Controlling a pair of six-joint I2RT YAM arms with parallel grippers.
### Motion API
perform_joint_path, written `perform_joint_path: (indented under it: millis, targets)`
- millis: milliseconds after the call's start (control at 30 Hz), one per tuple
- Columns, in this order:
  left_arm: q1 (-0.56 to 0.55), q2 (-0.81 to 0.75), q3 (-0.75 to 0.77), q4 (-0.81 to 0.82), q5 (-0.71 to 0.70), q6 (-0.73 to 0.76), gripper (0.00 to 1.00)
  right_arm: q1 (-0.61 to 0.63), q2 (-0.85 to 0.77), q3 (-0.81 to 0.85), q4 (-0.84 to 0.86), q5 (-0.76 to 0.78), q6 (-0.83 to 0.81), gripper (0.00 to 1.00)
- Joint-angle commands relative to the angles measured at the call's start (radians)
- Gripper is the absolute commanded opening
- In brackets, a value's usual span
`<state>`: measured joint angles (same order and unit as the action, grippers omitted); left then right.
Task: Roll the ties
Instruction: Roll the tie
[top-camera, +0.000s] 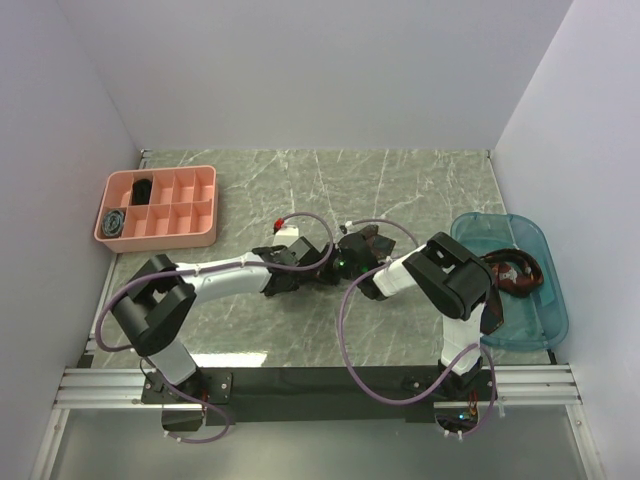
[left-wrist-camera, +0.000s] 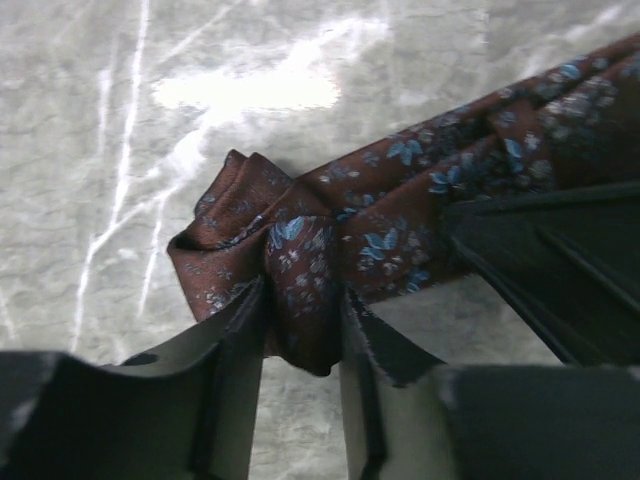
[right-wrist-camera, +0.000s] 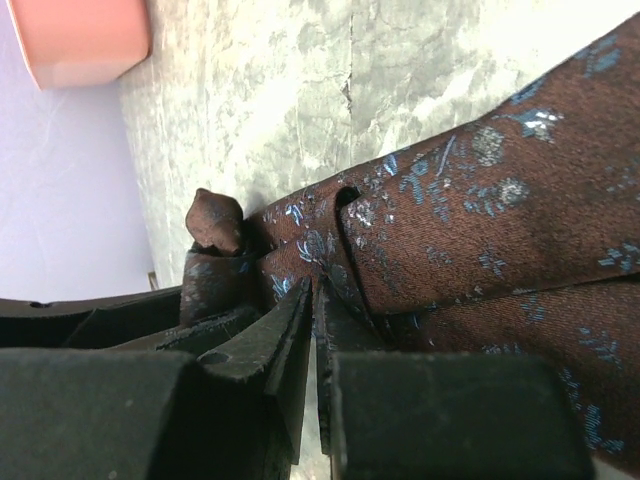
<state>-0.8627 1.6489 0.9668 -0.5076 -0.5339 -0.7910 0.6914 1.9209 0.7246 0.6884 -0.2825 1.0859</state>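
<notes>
Centre of surface (top-camera: 400, 190): both arms meet over one maroon tie (left-wrist-camera: 400, 230) with a blue flower print.

Left end effector (left-wrist-camera: 300, 300): fingers (left-wrist-camera: 235, 335) stand a little apart, clamped on a bunched fold at the tie's end. The fabric fills the gap and touches both inner faces. The fold is crumpled, with a small peak sticking up above it. The rest of the strip runs off to upper right, lying on the marble.

Right end effector (right-wrist-camera: 313, 290): fingers drawn in to a thin slit, tips pinching a layer of the same tie just beside the left one's fold. In the left wrist view its dark body lies over the strip.

Pink tray (top-camera: 160, 238) sits far left, well apart from the arms. It holds a black coil (top-camera: 143, 188) in one back compartment and a grey coil (top-camera: 115, 222) in the front-left one.

Blue bin (top-camera: 530, 330) is at the right edge. A loose maroon strip (top-camera: 515, 272) lies inside, partly hidden by the right arm.
</notes>
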Motion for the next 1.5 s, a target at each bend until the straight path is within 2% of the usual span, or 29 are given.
perform_joint_path:
  millis: [0,200,333,733,1000,1100,1200,1233,1367,1467]
  targets:
    - [-0.010,-0.035,-0.045,0.086,0.109,0.006,0.39,-0.013,-0.037,-0.002,0.011,-0.021,-0.069,0.13]
    - [-0.010,-0.070,-0.072,0.132,0.124,0.021,0.42,-0.020,-0.074,0.036,-0.020,-0.072,-0.159,0.17]
    - [-0.009,-0.112,-0.100,0.168,0.127,0.027,0.47,-0.027,-0.077,0.081,-0.027,-0.142,-0.219,0.27]
    - [-0.001,-0.158,-0.145,0.222,0.144,0.030,0.47,-0.029,-0.007,0.188,-0.099,-0.293,-0.294,0.50]
    - [0.001,-0.136,-0.132,0.228,0.152,0.029,0.48,-0.029,0.038,0.226,-0.210,-0.339,-0.336,0.51]
    - [0.001,-0.129,-0.128,0.231,0.152,0.029,0.47,-0.029,0.050,0.231,-0.222,-0.359,-0.348,0.46]
    - [0.001,-0.124,-0.126,0.233,0.155,0.026,0.48,-0.032,0.061,0.233,-0.230,-0.363,-0.351,0.34]
    - [0.002,-0.127,-0.128,0.238,0.157,0.026,0.48,-0.032,0.066,0.231,-0.231,-0.363,-0.353,0.25]
    - [0.002,-0.149,-0.128,0.239,0.167,0.030,0.48,-0.047,0.082,0.223,-0.216,-0.371,-0.353,0.08]
    - [0.002,-0.192,-0.106,0.210,0.187,0.061,0.61,-0.053,0.093,0.220,-0.227,-0.366,-0.376,0.01]
